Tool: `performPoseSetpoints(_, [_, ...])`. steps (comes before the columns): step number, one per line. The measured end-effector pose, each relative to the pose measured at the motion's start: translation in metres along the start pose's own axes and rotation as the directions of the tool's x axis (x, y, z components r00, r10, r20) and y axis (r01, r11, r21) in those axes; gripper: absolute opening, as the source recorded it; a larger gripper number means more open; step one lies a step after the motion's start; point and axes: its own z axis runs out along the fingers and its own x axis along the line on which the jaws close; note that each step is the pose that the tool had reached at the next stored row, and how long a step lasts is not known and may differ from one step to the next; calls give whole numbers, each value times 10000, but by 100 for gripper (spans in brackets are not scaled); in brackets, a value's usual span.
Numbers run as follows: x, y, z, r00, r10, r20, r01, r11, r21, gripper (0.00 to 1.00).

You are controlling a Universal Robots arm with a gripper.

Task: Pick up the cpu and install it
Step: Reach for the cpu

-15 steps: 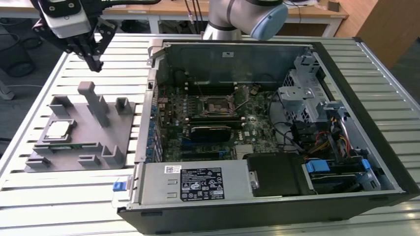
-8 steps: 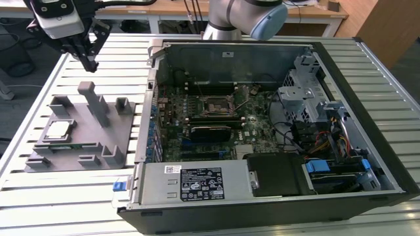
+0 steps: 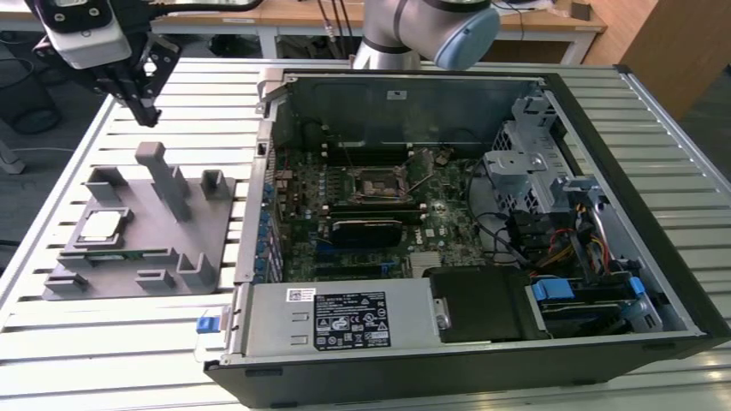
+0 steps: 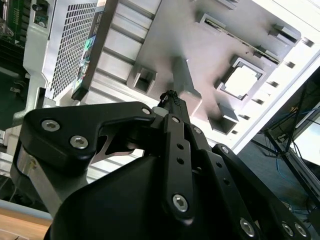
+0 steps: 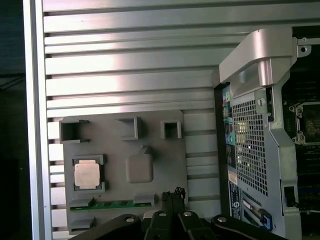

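The cpu (image 3: 101, 225) is a small square chip with a silver top, lying flat in a recess of the grey tray (image 3: 143, 227) on the exterior view's left. Both wrist views show the cpu (image 5: 87, 175) (image 4: 241, 81) in its pocket. My gripper (image 3: 145, 116) hangs well above the tray's far end, apart from the chip, with its black fingers together and nothing between them. Its tip (image 5: 172, 192) (image 4: 169, 95) points down at the tray (image 5: 115, 150). The open motherboard socket (image 3: 375, 182) sits in the middle of the opened computer case.
The open computer case (image 3: 639, 171) fills the exterior view's right, with drive cages, cables and a power supply (image 3: 342, 318) inside. Upright posts (image 3: 166, 180) rise from the tray. A green memory stick (image 5: 117, 204) lies in a tray slot. The slatted metal table (image 3: 171, 77) carries everything.
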Motion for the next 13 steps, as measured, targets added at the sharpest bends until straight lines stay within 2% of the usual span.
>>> performPoseSetpoints(13, [212,-15,16,10000,1,-38,-1,10000,4,11])
